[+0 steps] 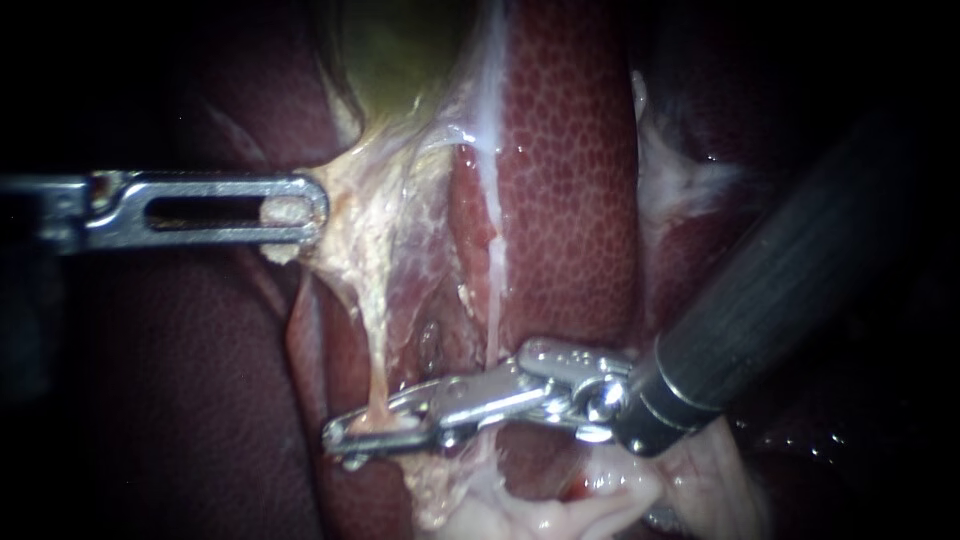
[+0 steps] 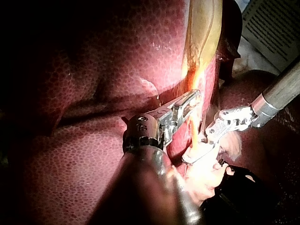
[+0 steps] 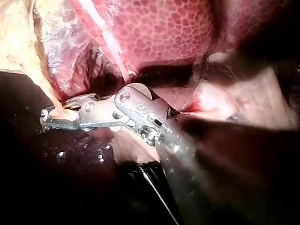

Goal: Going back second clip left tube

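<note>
The left instrument (image 1: pixel 300 212) has its jaws clamped on pale tissue (image 1: pixel 370 210). The right instrument (image 1: pixel 345 435) has its jaws closed around the thin tube (image 1: pixel 378 370). It probably needs to release next, then back away.

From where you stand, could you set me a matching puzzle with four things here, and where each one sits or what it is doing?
Things:
1. slotted silver left instrument
2. dark-shafted right instrument
3. greenish-yellow gallbladder
4. thin pale tube

Descriptions:
A. runs down into the right instrument's tip
B. sits at the top of the endoscope view
C. clamped on pale yellowish tissue
D. comes in from the upper right

Pairs: 1-C, 2-D, 3-B, 4-A
</note>
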